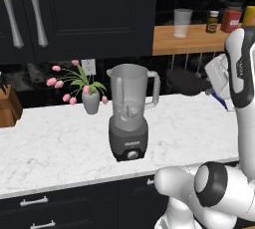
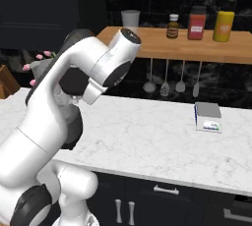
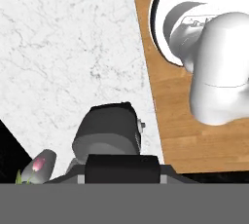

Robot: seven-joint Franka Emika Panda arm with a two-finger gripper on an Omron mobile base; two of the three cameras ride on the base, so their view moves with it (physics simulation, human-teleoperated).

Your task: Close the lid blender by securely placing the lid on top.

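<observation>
The blender (image 1: 129, 116) stands on the marble counter, a translucent grey jar with a side handle on a dark base with a round knob. Its mouth is uncovered. The lid (image 1: 185, 81), a flat black cap, hangs in the air to the right of the jar, near the height of the mouth and apart from it. My gripper (image 1: 210, 79) is shut on the lid's right side. In the hand view the lid (image 3: 122, 168) lies as a black slab across the bottom and hides my fingertips. The blender (image 3: 106, 131) shows just beyond it.
A grey vase of pink flowers (image 1: 90, 99) stands left of the blender, and a knife block (image 1: 8, 108) sits at the far left. A wooden shelf (image 1: 199, 40) carries a clear cup (image 1: 182, 22) and jars. Utensils (image 2: 165, 80) hang below it. A small white box (image 2: 207, 117) lies on the counter (image 2: 147, 136).
</observation>
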